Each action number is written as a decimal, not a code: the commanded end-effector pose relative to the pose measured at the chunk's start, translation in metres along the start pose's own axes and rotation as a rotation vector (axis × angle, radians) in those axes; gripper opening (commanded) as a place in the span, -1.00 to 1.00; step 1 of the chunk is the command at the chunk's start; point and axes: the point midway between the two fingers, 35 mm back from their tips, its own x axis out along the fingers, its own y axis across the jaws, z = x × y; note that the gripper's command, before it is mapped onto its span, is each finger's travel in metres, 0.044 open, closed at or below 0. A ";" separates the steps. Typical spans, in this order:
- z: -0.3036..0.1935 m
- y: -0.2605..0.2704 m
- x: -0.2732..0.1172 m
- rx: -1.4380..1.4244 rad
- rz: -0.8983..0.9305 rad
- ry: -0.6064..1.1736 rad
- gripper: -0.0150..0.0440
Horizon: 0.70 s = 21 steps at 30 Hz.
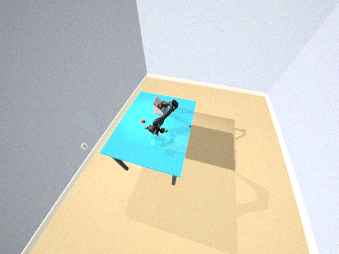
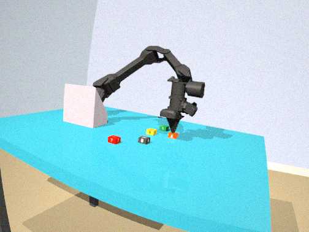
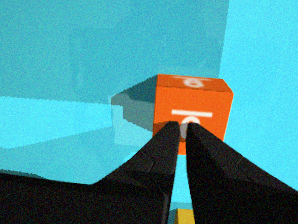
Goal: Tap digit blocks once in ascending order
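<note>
With its jaws nearly shut on nothing, the claw (image 2: 173, 131) hangs just above the orange block (image 2: 173, 135), apparently mid-sequence.

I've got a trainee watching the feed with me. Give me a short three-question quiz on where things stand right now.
1. Multiple choice: which block is the end effector directly over? A) red B) orange C) green
2. True or false: the end effector's fingers are spread wide around the orange block.
3. Fill in: counting red, grey, yellow, green and orange, the table carries ___ blocks.

Key: 1) B. 2) False: the fingers are nearly together, tips just above the block's top. 3) Five.
</note>
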 end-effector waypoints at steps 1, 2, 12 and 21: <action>-0.001 0.000 0.004 0.006 0.004 0.000 -0.42; -0.001 0.000 0.004 0.006 0.004 0.000 -0.42; -0.001 0.000 -0.026 0.006 0.003 0.000 -0.42; -0.062 0.085 -0.082 0.008 0.004 0.002 0.38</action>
